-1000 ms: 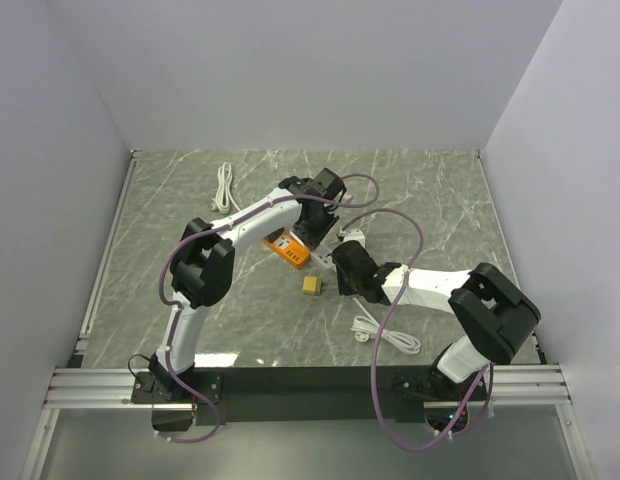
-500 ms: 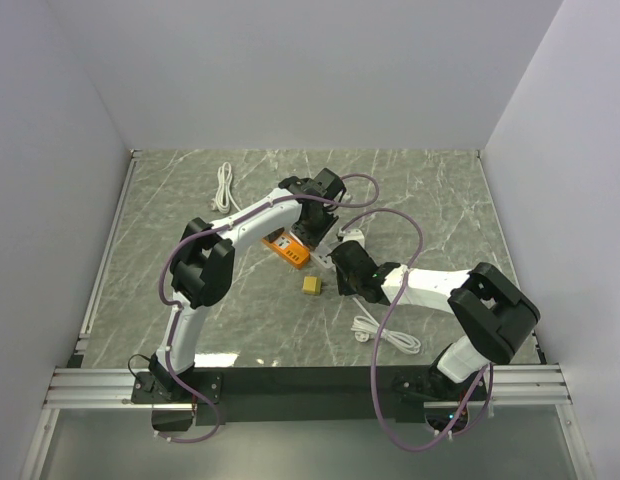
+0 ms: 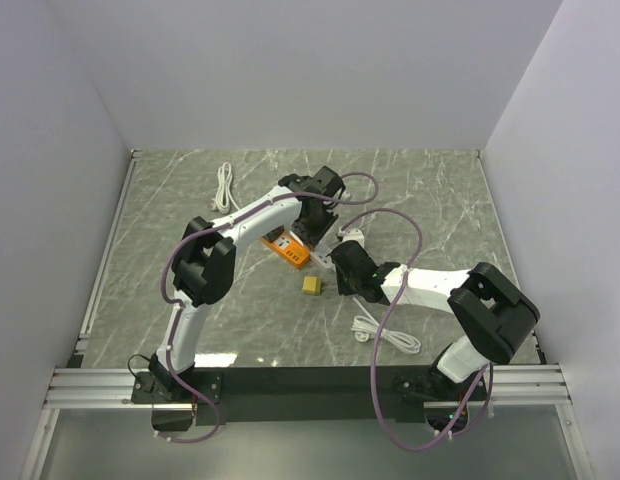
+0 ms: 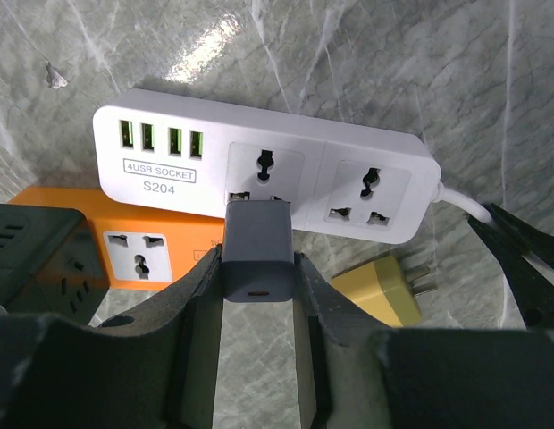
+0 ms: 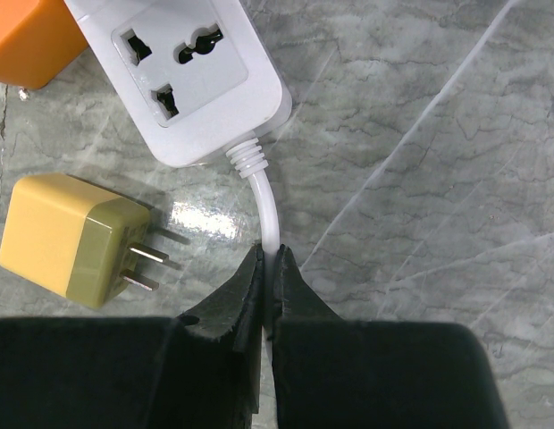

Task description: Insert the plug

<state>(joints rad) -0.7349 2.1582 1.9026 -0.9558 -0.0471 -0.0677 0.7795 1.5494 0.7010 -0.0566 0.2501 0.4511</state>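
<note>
- Grey plug (image 4: 256,237): a small boxy charger block with a matte grey shell, rounded edges and a slot-shaped port on its rear face. Its prongs are hidden by the body.
- Position: near the middle of the counter (image 3: 430,200), well away from every edge. Its nose is against the lower holes of the left outlet on the white power strip (image 4: 322,147). Cannot tell whether the prongs have entered.
- Left end effector (image 4: 256,268): partly closed, clamping the grey plug across its two flat side faces at about mid-body.
- Right end effector (image 5: 269,268): pressed together on the strip's white cord (image 5: 266,201), just behind the strain relief.
- Handling, my estimate: light, rigid, hard plastic. It won't crush, but the smooth sides could slip or twist between the pads under push-in force. The flat sides are the right hold, gripped low enough to keep the block square to the outlet. The strip is also light and would probably slide if the cord were let go.
- Nearby: a yellow plug (image 4: 381,290) lies loose with its prongs exposed, just beside the strip. An orange adapter (image 4: 134,255) sits against the strip's near side.
</note>
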